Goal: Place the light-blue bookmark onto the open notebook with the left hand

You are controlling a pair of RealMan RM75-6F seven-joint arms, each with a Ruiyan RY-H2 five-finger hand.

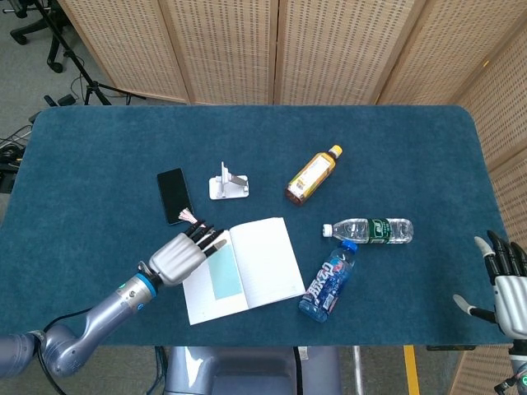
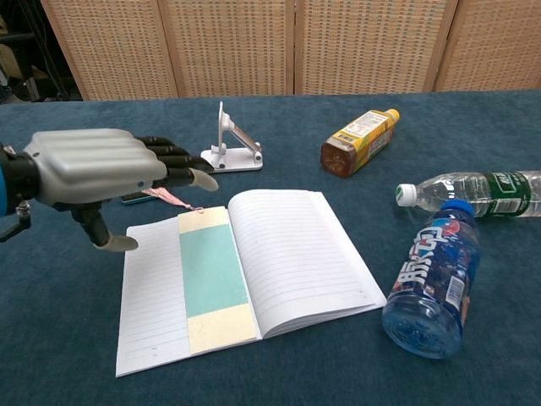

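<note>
Your left hand [image 2: 93,169], released and empty, hovers at 10 o'clock of the white open notebook [image 2: 296,254], where the light-blue bookmark [image 2: 213,271] lies flat.

Left hand [image 2: 89,169] raised, fingers extended (empty); right hand [image 1: 504,280] upright, fingers spread.
</note>
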